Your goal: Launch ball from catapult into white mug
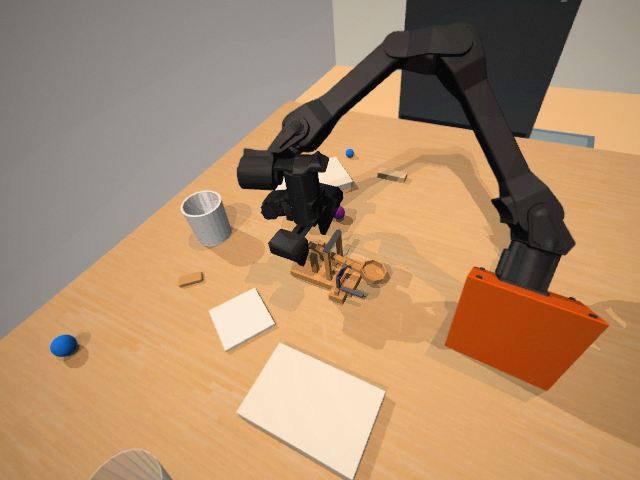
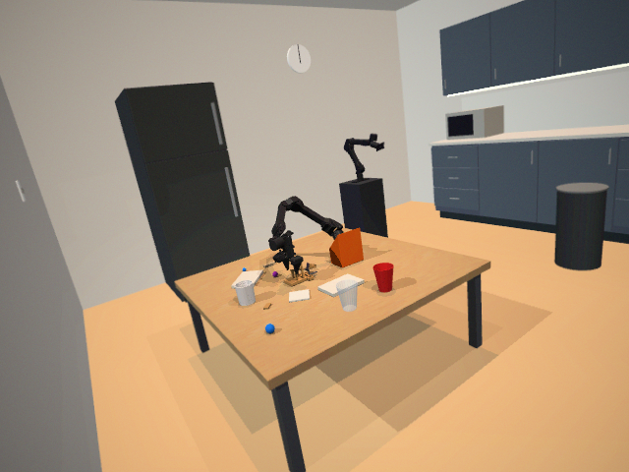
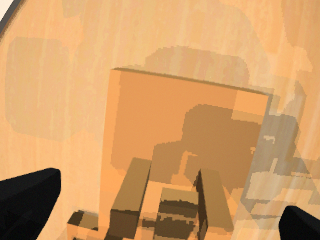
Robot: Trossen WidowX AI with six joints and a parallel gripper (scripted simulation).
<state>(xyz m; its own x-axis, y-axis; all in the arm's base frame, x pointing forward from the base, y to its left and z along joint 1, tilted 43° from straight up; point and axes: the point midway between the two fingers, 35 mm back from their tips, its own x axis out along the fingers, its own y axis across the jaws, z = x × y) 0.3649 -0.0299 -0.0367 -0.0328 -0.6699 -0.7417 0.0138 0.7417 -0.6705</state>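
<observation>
The wooden catapult (image 1: pixel 336 271) (image 2: pixel 300 276) (image 3: pixel 180 127) stands mid-table, and its spoon cup (image 1: pixel 374 271) is empty. A purple ball (image 1: pixel 339 212) (image 2: pixel 274 273) lies on the table just behind the catapult, partly hidden by my wrist. The white mug (image 1: pixel 206 217) (image 2: pixel 245 293) stands upright to the catapult's left. My gripper (image 1: pixel 310 232) (image 2: pixel 290 264) (image 3: pixel 175 203) is open wide and empty. It hangs just above the catapult's frame end, with one finger on each side of it in the wrist view.
Three white slabs (image 1: pixel 241 317) (image 1: pixel 312 408) (image 1: pixel 338 175) lie flat around the catapult. There are also two blue balls (image 1: pixel 63 345) (image 1: pixel 349 152), two small wooden blocks (image 1: pixel 190 279) (image 1: pixel 392 176), my orange base (image 1: pixel 516 330), a red cup (image 2: pixel 383 276) and a pale cup (image 2: pixel 348 294).
</observation>
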